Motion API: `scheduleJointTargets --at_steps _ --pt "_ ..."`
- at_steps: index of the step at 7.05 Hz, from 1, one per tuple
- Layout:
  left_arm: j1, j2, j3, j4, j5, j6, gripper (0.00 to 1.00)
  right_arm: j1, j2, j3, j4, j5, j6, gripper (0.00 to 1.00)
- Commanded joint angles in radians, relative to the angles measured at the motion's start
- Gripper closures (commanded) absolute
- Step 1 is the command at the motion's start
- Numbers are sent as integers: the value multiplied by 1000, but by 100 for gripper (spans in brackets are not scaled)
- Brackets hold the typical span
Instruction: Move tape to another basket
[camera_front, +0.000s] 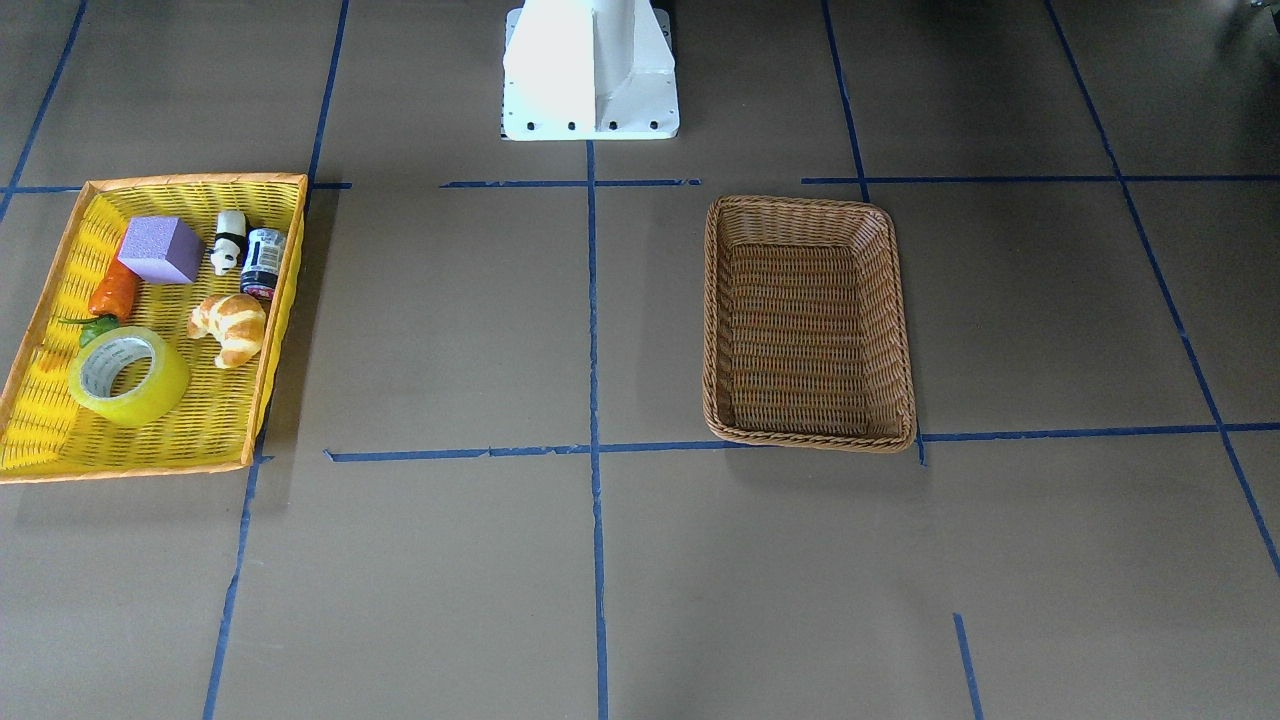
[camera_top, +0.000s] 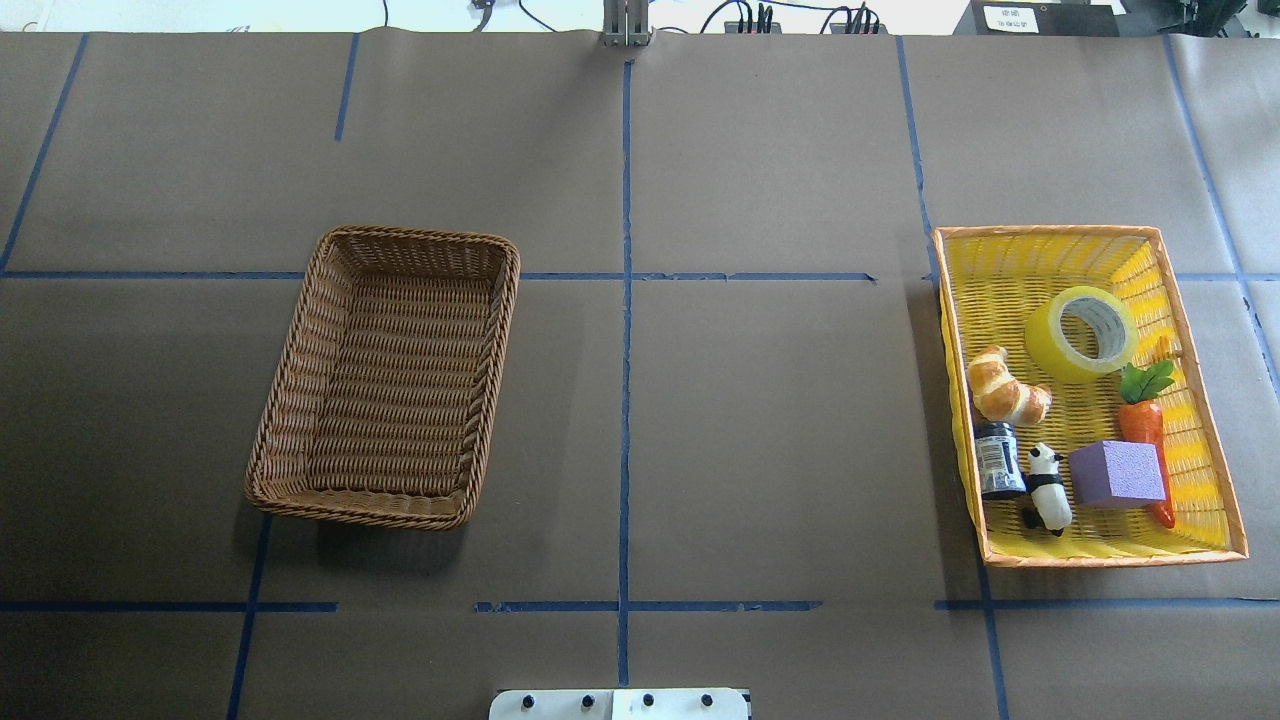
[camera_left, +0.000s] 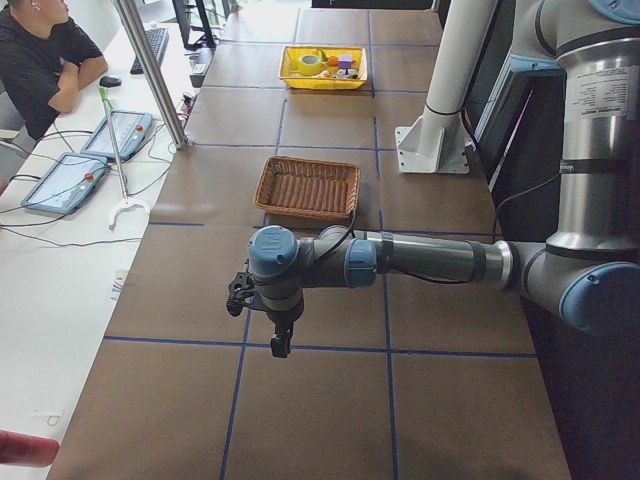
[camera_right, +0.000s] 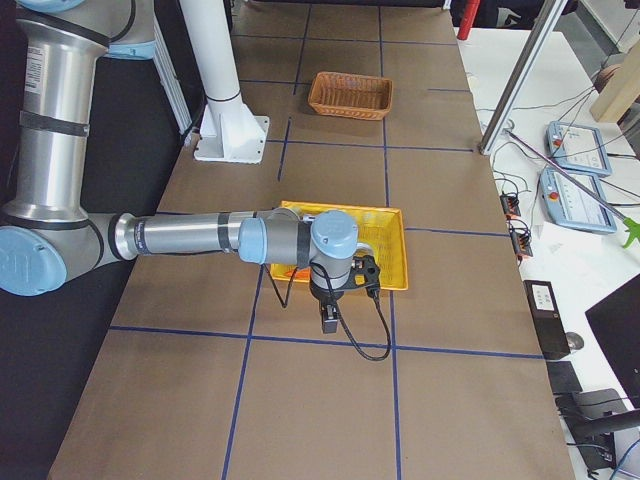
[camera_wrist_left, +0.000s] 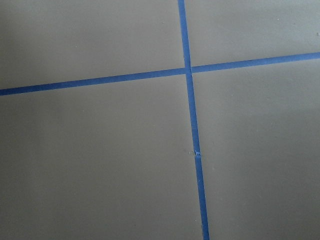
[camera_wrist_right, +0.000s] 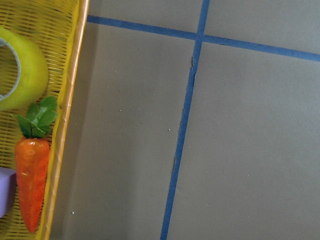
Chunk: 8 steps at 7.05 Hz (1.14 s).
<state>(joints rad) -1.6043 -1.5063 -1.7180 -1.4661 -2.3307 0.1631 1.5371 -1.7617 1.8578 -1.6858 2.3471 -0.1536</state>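
Tape (camera_top: 1048, 345): glossy translucent yellow ring, grey-white printed core, lies in the flat yellow woven tray (camera_top: 1110, 558) by the right edge of the bench (camera_top: 760, 450). Basket (camera_top: 390, 380): brown wicker, rectangular, rounded corners, left half. Left hand (camera_left: 283, 345), right hand (camera_right: 328, 322): aperture cannot be told.

Overhead exterior: high, steeply down, basket (camera_top: 420, 250) left of centre. Front-facing: opposite side, basket mirrored rightward. Side views: oblique, from either end beyond the basket. Wrist views: close above table (camera_wrist_left: 100, 150); right shares yellow tray (camera_wrist_right: 64, 125) with overhead.
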Motion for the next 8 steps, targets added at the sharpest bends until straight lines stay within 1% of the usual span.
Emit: scheduleJointTargets --at_steps 1,3,6,7,8 --pt "0 3 -5 -17 1 -1 0 -2 1 1 0 17 -1 0" --pt "1 3 -3 -19 2 1 0 -11 1 1 0 18 2 0" --pt "6 -8 -5 -51 1 -2 0 -43 30 1 2 32 6 0" --pt "6 -6 -5 -81 -1 -5 0 -78 60 0 0 47 9 0" --pt "4 1 0 -85 -9 -28 0 -110 94 -3 0 47 70 0"
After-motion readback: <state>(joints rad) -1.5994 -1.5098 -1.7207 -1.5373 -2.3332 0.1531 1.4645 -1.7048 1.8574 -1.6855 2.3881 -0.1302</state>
